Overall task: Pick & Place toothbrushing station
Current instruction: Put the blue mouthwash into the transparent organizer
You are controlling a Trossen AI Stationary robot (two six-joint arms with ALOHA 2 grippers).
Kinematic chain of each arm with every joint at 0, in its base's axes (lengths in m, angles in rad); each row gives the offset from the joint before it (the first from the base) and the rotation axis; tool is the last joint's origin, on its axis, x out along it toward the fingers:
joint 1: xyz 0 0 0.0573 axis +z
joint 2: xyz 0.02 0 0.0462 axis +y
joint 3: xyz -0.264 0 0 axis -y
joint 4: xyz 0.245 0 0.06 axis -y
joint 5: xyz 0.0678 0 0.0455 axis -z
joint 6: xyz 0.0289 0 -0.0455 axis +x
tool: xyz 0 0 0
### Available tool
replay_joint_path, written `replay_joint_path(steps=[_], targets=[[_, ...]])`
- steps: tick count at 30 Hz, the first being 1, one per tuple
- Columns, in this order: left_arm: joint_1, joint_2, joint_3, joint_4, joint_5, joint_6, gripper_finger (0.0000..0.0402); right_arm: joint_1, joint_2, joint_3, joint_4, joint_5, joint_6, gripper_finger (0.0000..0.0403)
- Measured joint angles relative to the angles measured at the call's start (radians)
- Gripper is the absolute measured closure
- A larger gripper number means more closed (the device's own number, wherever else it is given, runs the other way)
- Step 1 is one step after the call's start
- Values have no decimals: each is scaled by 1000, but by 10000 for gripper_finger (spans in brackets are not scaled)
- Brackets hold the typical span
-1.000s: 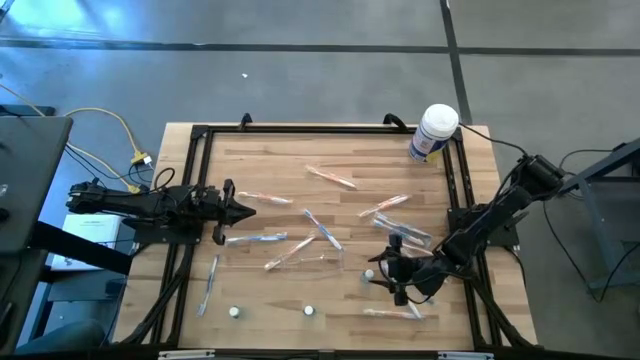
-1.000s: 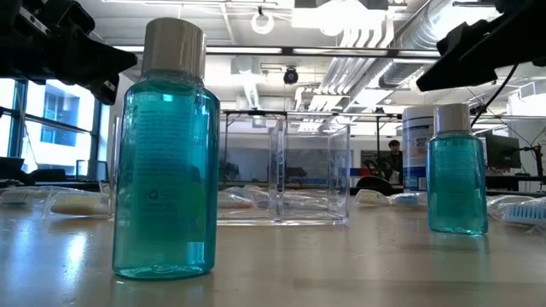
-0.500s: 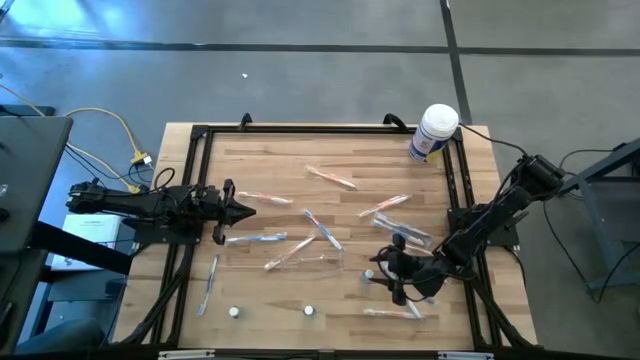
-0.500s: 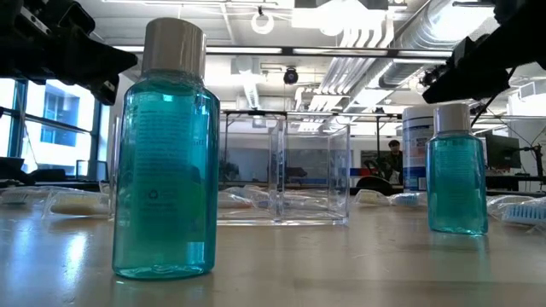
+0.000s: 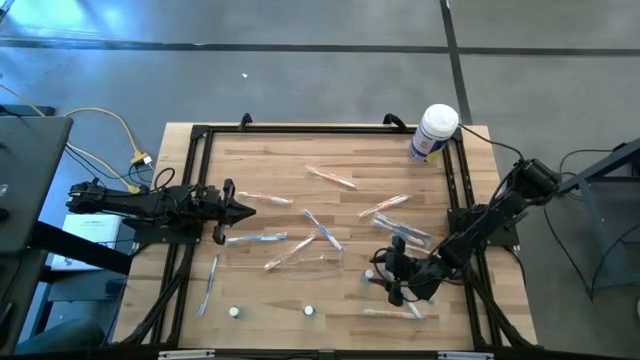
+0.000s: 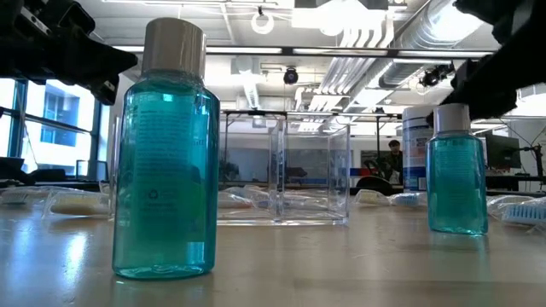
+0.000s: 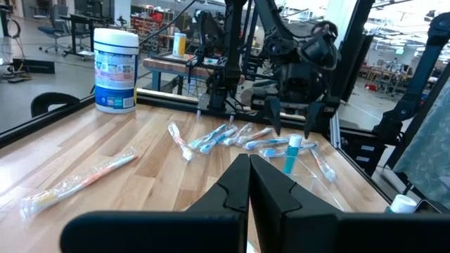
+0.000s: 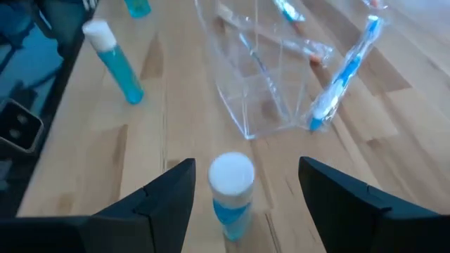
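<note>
The toothbrushing station (image 5: 300, 260), a clear plastic holder, stands on its base mid-table; it also shows in the low view (image 6: 286, 170) and in the right wrist view (image 8: 260, 84). A small blue bottle with a white cap (image 8: 232, 179) stands upright to its right (image 5: 369, 274). My right gripper (image 8: 246, 165) is open, and its fingers stand on either side of the bottle's cap without touching it (image 7: 290, 125). My left gripper (image 5: 245, 208) waits shut at the table's left edge, pointing level (image 7: 248, 183).
Two more blue bottles (image 5: 233, 311) (image 5: 309, 311) stand near the front edge. Wrapped toothbrushes (image 5: 330, 178) (image 5: 392, 205) (image 5: 207, 285) lie scattered around the holder. A white tub with a blue label (image 5: 435, 132) stands at the far right corner. A black frame (image 5: 200, 135) borders the table.
My right gripper has rolled at the wrist and dipped a little toward the small bottle's cap, staying open. The bottle and the holder have kept their places.
</note>
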Motion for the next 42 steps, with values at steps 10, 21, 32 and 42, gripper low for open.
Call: replay_joint_path(steps=[10,21,32,42], targets=[[0,0,0,0,0,-2,399,-25,107,0,35,6,-8,159],[0,0,0,-5,0,-3,399,-56,113,0,57,-27,-30,178],[0,0,0,-10,0,-14,399,-56,113,0,63,-85,-34,321],[0,0,0,-10,1,-38,399,-56,105,34,45,-106,-142,321]])
